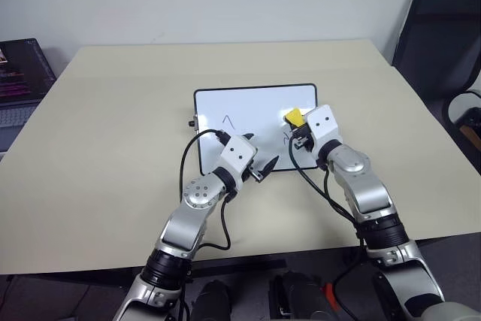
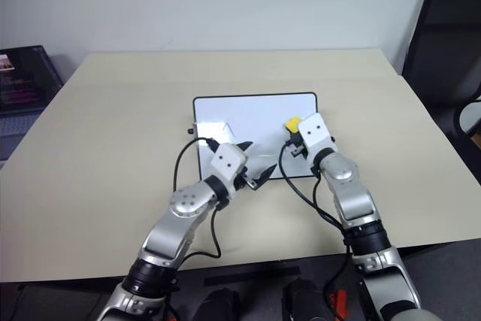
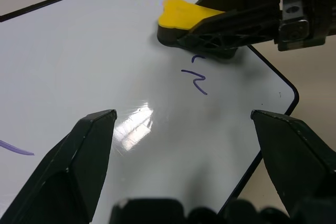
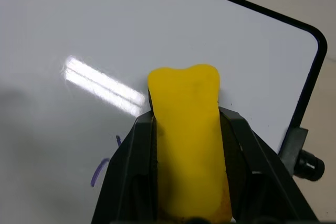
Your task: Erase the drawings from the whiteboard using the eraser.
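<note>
The right gripper (image 4: 186, 182) covers much of the eraser (image 4: 185, 129); its two black fingers (image 4: 128, 177) clamp the long sides, so just the yellow top and rounded nose show, and the dark underside peeks out in the left wrist view alone. The right wrist also hides the board (image 1: 248, 110)'s near right corner in the head views. Whether the eraser's base actually presses on the board is hard to say; it looks to be resting there.

The board is glossy white with a thin black frame, rounded corners and a small black knob (image 4: 310, 163) at its side, lying near the table (image 1: 113, 148)'s centre. A caret mark (image 1: 228, 120) sits at about 9 o'clock on the board, and a purple squiggle (image 3: 197, 80) lies just beside the eraser, at roughly 4 o'clock on the board. A glare streak (image 4: 102, 85) crosses the surface.

The left gripper (image 3: 186, 129) hangs over the board's near edge at 6 o'clock, fingers spread wide, holding nothing.

A laptop (image 1: 19, 73) sits off the table at 9 o'clock, a dark chair (image 1: 443, 35) at 2 o'clock. Black cables (image 1: 188, 163) loop off both wrists above the table.
</note>
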Controlling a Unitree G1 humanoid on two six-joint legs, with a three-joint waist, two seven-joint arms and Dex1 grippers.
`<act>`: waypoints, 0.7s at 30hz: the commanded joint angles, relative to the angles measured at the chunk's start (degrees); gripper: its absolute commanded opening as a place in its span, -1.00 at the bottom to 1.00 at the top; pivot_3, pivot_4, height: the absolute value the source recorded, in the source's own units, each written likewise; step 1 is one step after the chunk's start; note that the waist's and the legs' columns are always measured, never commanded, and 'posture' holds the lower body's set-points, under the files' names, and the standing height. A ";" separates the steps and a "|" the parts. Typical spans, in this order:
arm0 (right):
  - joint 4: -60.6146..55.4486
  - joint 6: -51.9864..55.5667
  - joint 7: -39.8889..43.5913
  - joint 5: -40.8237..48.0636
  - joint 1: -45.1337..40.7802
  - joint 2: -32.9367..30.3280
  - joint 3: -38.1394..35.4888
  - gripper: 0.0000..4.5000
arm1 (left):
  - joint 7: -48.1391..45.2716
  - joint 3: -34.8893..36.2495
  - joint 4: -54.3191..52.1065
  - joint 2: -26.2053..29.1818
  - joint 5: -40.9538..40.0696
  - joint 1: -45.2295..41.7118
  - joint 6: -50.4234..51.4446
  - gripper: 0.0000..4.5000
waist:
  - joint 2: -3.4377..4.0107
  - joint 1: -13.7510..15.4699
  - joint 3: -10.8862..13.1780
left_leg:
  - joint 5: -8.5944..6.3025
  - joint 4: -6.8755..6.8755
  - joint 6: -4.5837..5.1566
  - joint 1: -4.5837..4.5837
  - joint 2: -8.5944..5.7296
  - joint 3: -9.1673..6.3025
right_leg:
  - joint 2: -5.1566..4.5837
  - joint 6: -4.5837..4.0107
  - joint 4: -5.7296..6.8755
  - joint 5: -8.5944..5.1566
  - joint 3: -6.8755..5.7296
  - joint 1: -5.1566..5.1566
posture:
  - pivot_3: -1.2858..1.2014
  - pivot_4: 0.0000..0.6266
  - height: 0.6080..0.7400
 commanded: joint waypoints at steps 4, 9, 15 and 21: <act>-2.83 -1.92 -0.15 2.83 0.00 0.46 -3.97 -0.46 | -0.24 0.27 -0.51 -0.72 0.02 -1.45 -1.67 1.00 | 0.00 0.03 0.00 | 0.00 0.00 0.00 -0.02 -0.01 -0.01 | 0.00 0.00 -0.01 0.00 -0.01 -0.02 | 0.03 -0.52 1.00; -8.91 -2.70 3.66 8.50 3.70 0.47 -6.47 -0.46 | -1.59 0.28 -0.03 -0.59 -0.76 -0.79 -1.97 1.00 | 0.00 0.05 0.01 | 0.00 -0.06 0.00 -0.16 0.01 -0.04 | 0.00 0.00 -0.14 0.00 0.00 -0.10 | 0.03 -0.52 1.00; -15.68 -3.86 12.82 15.88 13.51 -4.39 -9.20 -0.46 | -2.29 0.55 -0.30 0.43 -0.39 0.33 -2.23 1.00 | 0.00 0.15 0.01 | -0.01 -0.06 0.00 -0.19 -0.01 -0.08 | -0.01 0.01 -0.22 0.00 -0.01 -0.08 | 0.03 -0.52 1.00; -13.85 -11.24 16.96 14.07 18.67 -7.88 -7.38 -0.46 | -2.27 1.06 0.10 1.15 -0.41 0.65 -2.71 1.00 | 0.00 -0.20 0.01 | 0.00 -0.04 0.00 -0.16 -0.01 0.01 | 0.00 0.01 -0.13 0.00 -0.02 -0.04 | 0.03 -0.52 1.00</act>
